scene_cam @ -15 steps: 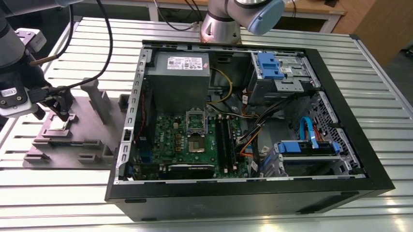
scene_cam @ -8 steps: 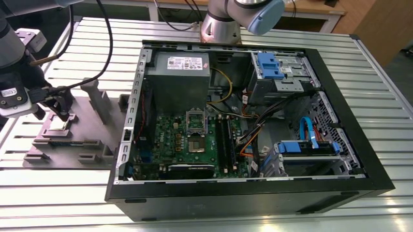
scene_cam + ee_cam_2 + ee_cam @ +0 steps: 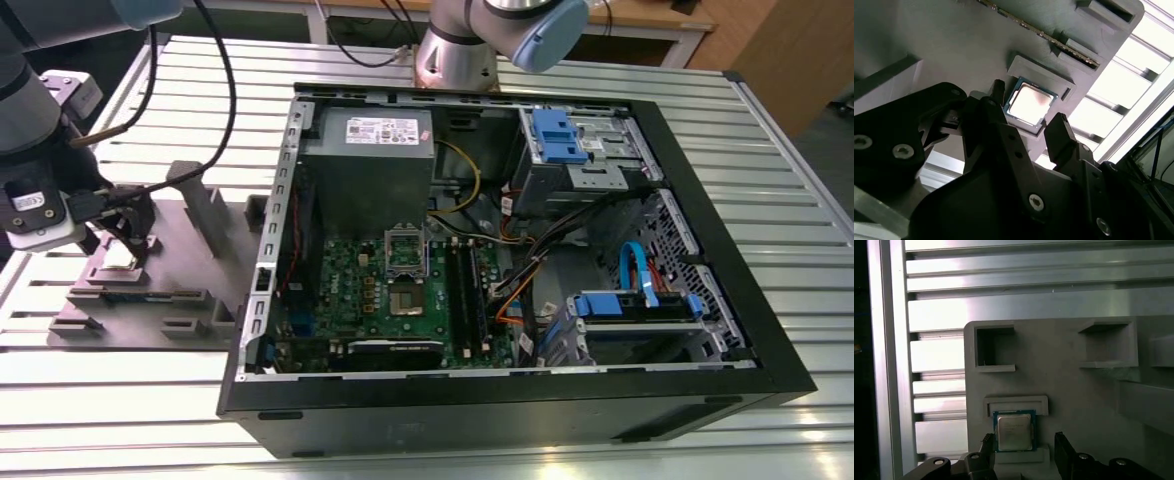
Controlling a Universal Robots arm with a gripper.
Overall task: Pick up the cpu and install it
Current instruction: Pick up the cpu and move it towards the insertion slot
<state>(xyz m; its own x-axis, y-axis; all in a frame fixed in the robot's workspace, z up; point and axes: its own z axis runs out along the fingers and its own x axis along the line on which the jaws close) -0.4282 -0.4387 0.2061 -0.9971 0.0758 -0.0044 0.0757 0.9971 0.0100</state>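
Note:
The cpu (image 3: pixel 1013 431), a small silvery square chip with a blue rim, lies flat in a shallow recess of the grey fixture plate (image 3: pixel 1079 390). In both wrist views my gripper (image 3: pixel 1024 446) is open just above it, one black finger on each side and a gap to the chip's edges. The second wrist view shows the cpu (image 3: pixel 1030 103) between the fingertips (image 3: pixel 996 95). In the exterior view my gripper (image 3: pixel 127 245) hangs over the fixture plate (image 3: pixel 187 250) at the exterior view's left. The motherboard's socket (image 3: pixel 407 298) sits inside the open computer case (image 3: pixel 747 300).
The fixture plate carries raised blocks and empty pockets (image 3: pixel 994 347) around the cpu's recess. A large grey power supply box (image 3: pixel 367 160), drive cages (image 3: pixel 581 150) and loose cables (image 3: pixel 534 270) crowd the case. A second arm's base (image 3: pixel 461 50) stands behind the case on the slatted metal table (image 3: pixel 120 400).

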